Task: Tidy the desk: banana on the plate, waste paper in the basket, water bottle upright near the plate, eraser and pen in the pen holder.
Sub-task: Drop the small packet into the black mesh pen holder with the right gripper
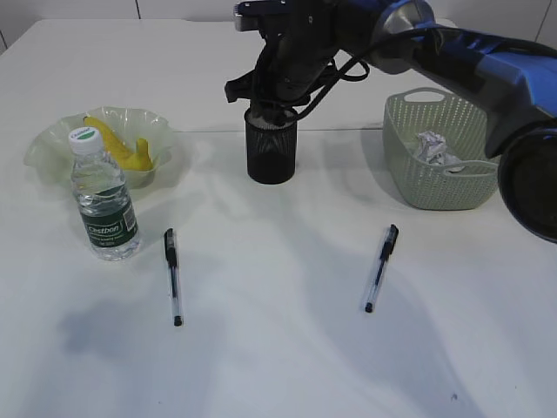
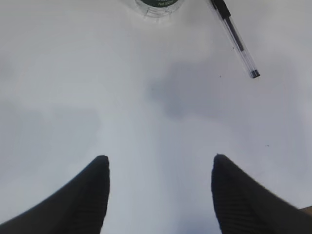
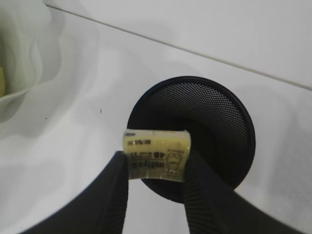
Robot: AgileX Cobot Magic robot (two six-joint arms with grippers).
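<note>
My right gripper is shut on a pale yellow eraser and holds it above the near rim of the black mesh pen holder; the exterior view shows that arm over the pen holder. The banana lies on the pale green plate. The water bottle stands upright in front of the plate. Two pens lie on the table, one pen left of centre and another pen to the right. Crumpled waste paper sits in the green basket. My left gripper is open over bare table, near the pen.
The table's far edge runs behind the pen holder. The right arm stretches in from the right, above the basket. The bottle's base shows at the top of the left wrist view.
</note>
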